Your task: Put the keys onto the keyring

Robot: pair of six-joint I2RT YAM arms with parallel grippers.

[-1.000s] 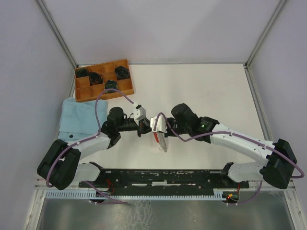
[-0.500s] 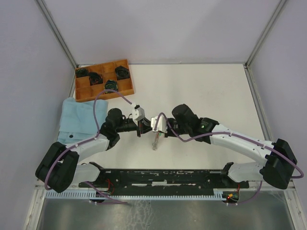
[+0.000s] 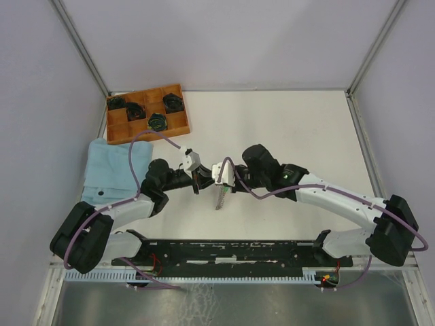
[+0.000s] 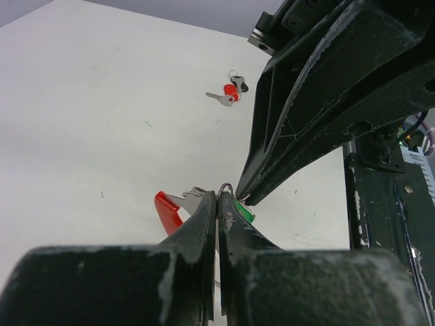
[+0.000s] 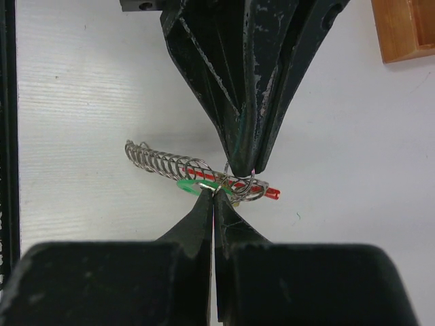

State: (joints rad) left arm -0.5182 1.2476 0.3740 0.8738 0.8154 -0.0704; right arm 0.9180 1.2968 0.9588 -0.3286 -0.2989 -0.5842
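Over matte white table [image 5: 81,102]: wire keyring [image 5: 239,193], coiled chain [image 5: 160,161], green-headed key [image 5: 191,185].

We see a white counter [image 3: 292,129] enclosed by plain pale lilac-grey walls [image 3: 231,41], with metal posts [image 3: 80,44] rising at the back corners under even, soft light.

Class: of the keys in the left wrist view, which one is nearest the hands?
The green-headed key, right at the tips of the left hand and right hand; the red-headed key lies far off.
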